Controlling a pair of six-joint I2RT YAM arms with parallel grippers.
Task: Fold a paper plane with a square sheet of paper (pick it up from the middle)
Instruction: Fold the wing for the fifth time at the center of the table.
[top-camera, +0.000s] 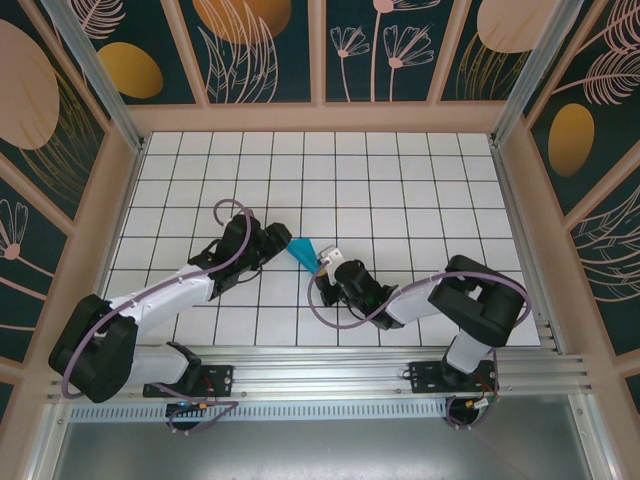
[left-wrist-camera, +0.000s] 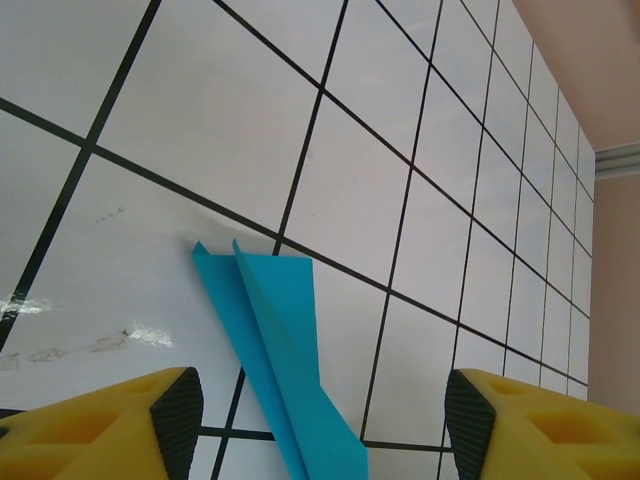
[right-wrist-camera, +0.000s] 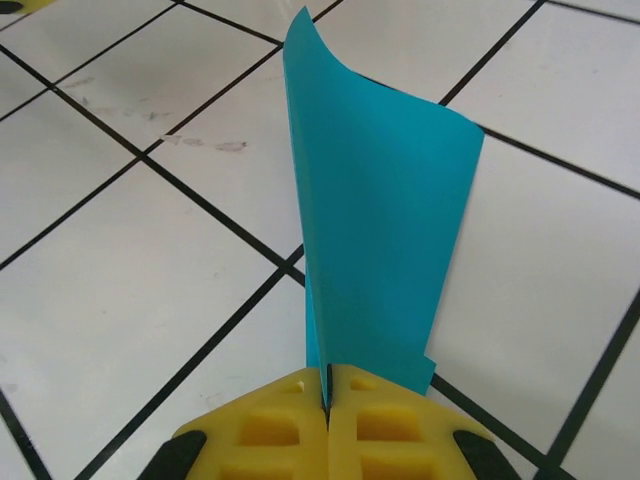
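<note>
The plane is a narrow folded teal dart near the middle of the worktop. It sits a little closer to the near edge than to the far one, between the 2 claws.

The right claw is clenched on the plane's narrow end, the end that faces the worktop's right edge. In the right wrist view its 2 yellow fingers press flat together at the claw, with the teal paper pinched in the seam between them. From there the plane broadens away from the grip. It is lifted off the white tiles, and its far edge curls over to 1 side.

The left claw is released and sits just beside the plane's wide end, the end that faces the left edge. In the left wrist view the claw has its 2 yellow fingers spread wide apart. The plane runs between them, and neither finger touches it. The wide end shows 2 small points and a centre crease. It is held above the white tiles, across black grid lines, and narrows toward the camera.

Both arms reach in from the near edge, the left from the near left corner and the right from the near right corner. They meet at the plane.
</note>
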